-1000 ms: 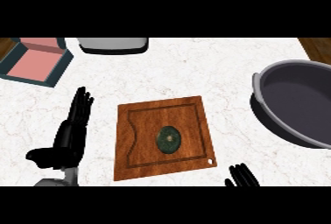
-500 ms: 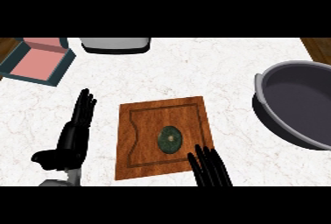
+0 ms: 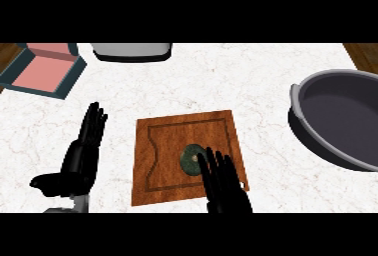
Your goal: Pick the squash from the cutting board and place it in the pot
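A small dark green squash (image 3: pixel 191 159) lies on the wooden cutting board (image 3: pixel 177 135) in the middle of the counter. My right hand (image 3: pixel 223 185) comes in from the lower edge over the board, fingers straight and open, with the fingertips overlapping the squash's right side. A large grey pot (image 3: pixel 339 117) sits at the right edge, well away from the board. At the lower left, beside the board, my left hand (image 3: pixel 80 157) rests open on the counter with fingers pointing up.
A teal box with a pink inside (image 3: pixel 43 70) stands at the back left. A grey and white container (image 3: pixel 131 50) sits at the back centre. White marble counter (image 3: pixel 221 80) lies between the board and the pot.
My right hand has risen from the lower edge and moved left and forward over the board, reaching the squash. The left hand and the squash have stayed where they were.
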`<state>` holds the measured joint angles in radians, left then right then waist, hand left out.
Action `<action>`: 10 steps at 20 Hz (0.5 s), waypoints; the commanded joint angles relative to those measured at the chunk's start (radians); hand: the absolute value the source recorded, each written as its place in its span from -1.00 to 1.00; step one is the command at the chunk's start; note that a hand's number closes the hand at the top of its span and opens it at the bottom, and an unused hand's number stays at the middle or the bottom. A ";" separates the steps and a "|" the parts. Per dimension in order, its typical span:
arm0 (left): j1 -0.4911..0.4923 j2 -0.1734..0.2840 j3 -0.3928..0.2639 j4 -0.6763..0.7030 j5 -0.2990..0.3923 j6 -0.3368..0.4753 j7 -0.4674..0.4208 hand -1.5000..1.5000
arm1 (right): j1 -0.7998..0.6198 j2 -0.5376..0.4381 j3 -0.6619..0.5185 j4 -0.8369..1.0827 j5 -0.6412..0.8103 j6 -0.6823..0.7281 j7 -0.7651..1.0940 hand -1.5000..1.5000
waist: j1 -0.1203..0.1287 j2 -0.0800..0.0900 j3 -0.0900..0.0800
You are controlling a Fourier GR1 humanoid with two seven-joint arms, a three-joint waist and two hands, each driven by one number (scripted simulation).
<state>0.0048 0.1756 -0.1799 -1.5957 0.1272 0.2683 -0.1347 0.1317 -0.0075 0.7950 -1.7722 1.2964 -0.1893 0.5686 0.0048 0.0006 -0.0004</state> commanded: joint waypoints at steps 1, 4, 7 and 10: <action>-0.045 -0.048 0.011 0.069 -0.021 0.010 -0.010 0.00 | -0.100 0.007 -0.025 0.084 -0.083 0.024 0.036 -1.00 | -0.004 0.000 0.000; 0.011 -0.072 -0.014 0.028 -0.054 0.007 -0.032 0.00 | -0.135 0.007 0.044 0.122 -0.067 -0.051 0.094 -1.00 | -0.002 -0.001 0.000; 0.045 -0.048 0.005 -0.048 -0.049 -0.020 0.016 0.00 | -0.118 -0.005 -0.053 0.136 -0.074 -0.038 -0.001 -1.00 | -0.003 -0.001 0.000; 0.004 -0.063 0.040 0.040 -0.053 -0.041 -0.021 0.00 | -0.169 0.007 -0.015 0.235 -0.098 -0.111 0.043 -1.00 | -0.003 -0.001 0.000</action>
<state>-0.0034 0.1278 -0.1558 -1.5859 0.0838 0.2500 -0.1229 0.0088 -0.0028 0.7731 -1.5981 1.2163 -0.2655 0.5846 0.0017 -0.0001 0.0001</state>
